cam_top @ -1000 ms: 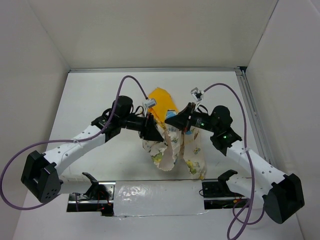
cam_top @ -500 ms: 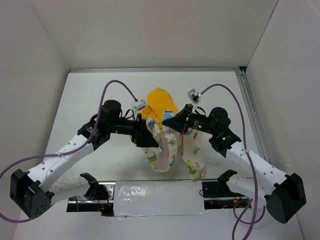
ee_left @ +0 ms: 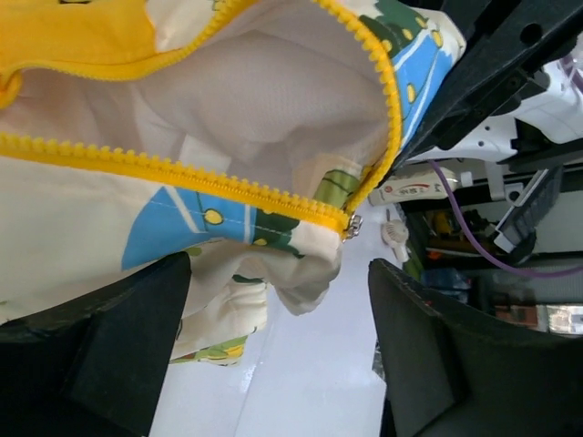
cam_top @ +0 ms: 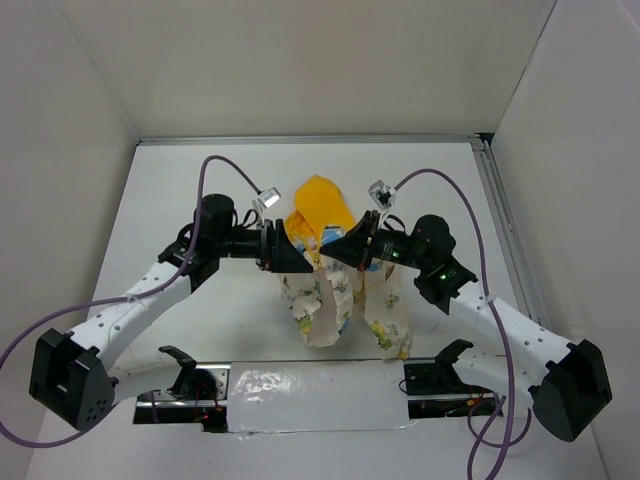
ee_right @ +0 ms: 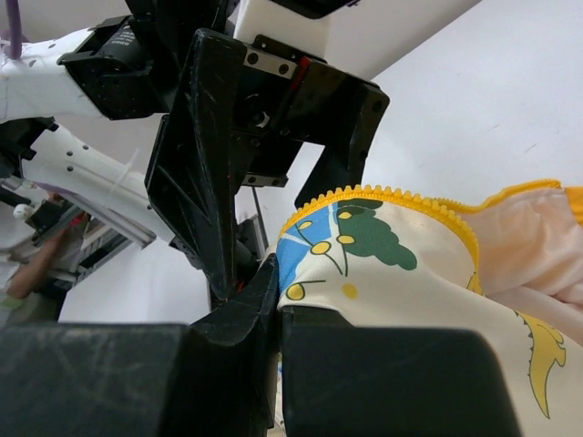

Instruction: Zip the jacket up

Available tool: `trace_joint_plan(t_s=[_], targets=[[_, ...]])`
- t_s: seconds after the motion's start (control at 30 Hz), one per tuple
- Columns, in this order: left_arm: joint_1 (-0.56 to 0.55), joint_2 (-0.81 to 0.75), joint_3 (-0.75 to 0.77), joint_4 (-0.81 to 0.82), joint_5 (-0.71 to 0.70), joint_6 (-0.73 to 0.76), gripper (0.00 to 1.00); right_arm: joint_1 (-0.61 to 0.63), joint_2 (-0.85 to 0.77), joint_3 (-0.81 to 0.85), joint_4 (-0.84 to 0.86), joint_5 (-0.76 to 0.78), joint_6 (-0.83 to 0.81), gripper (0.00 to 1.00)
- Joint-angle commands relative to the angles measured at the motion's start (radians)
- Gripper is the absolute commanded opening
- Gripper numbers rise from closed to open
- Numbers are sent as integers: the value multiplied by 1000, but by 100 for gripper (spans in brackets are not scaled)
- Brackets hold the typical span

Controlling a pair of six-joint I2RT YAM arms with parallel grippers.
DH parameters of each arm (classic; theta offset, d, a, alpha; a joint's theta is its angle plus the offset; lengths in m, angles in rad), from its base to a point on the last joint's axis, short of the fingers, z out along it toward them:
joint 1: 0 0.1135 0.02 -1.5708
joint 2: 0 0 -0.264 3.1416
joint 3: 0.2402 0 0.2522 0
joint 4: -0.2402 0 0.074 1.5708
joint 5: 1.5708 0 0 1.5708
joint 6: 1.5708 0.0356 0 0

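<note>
A white-walled enclosure [cam_top: 300,60] surrounds a white bench [cam_top: 200,180]. Two white-and-black arms reach in from the near edge, the left arm [cam_top: 140,300] and the right arm [cam_top: 500,320], and meet over the jacket [cam_top: 345,300]. The jacket sits in the middle of the bench, with its yellow hood [cam_top: 318,200] towards the far side and its cream printed body trailing towards the near edge.

The right jaws are closed on a fold of the printed front beside the yellow zip edge, probably to keep the cloth taut. The left jaws stand wide apart and hold nothing. The open front is just ahead of them, so they look placed to take hold of the zip.

In the left wrist view, two rows of yellow zip teeth [ee_left: 182,173] spread apart and meet at a small metal slider [ee_left: 352,228]. By that, the front is still largely unzipped.
</note>
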Motion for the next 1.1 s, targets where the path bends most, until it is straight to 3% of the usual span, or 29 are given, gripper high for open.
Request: trace_joint_plan(t_s=[0.0, 0.07, 0.13, 0.27, 0.43, 0.53, 0.7, 0.8, 1.07], targets=[[2, 5, -7, 152, 84, -67, 89, 15, 8, 40, 74, 15, 8, 0], [2, 10, -7, 158, 93, -73, 86, 17, 16, 37, 80, 20, 16, 0], [2, 15, -8, 168, 99, -81, 75, 21, 22, 39, 78, 32, 16, 0], [2, 16, -16, 183, 110, -85, 47, 23, 31, 39, 74, 71, 24, 0], [-1, 22, -11, 180, 122, -75, 46, 27, 36, 34, 98, 132, 56, 0], [-5, 33, -5, 166, 107, -72, 39, 41, 38, 31, 114, 157, 64, 0], [-30, 42, 13, 132, 58, -52, 38, 64, 41, 43, 107, 199, 68, 0], [-48, 47, 38, 76, -8, -46, 0, 81, 35, 43, 98, 218, 68, 0], [-87, 10, -5, 37, -98, 7, 0, 80, 19, 77, 52, 337, 120, 0]])
